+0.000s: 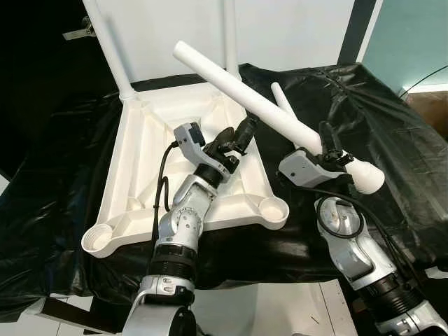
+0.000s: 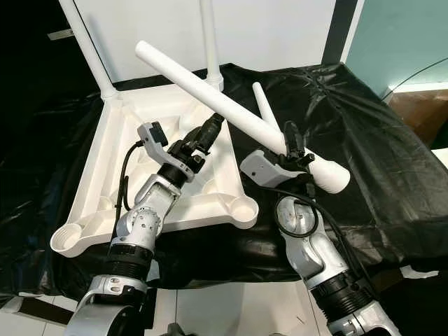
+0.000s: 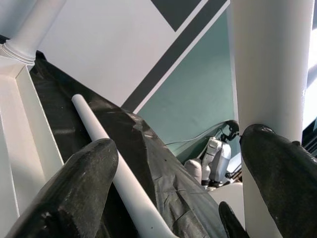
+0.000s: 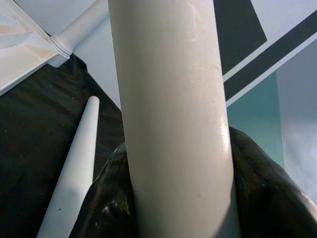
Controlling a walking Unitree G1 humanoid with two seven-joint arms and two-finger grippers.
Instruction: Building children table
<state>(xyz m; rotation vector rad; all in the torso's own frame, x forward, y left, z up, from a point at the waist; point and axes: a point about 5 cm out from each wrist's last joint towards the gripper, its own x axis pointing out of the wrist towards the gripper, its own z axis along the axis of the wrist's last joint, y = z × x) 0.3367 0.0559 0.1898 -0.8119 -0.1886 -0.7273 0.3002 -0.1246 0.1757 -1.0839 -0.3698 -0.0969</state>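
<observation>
Table leg (image 1: 259,105), a long white tube, slants from far left down to near right above the upturned tabletop (image 1: 140,175). Right gripper (image 1: 327,155) clamps its thick near end; left gripper (image 1: 246,131), fingers spread, is beside the shaft. Empty near-right socket (image 1: 273,207) sits just below.

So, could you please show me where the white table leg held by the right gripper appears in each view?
Left eye view: held table leg slants from upper centre to right.
Right eye view: same diagonal, centre.
Left wrist view: right edge, upright.
Right wrist view: centre, clamped.
Shared landmark: loose table leg on the black cloth.
</observation>
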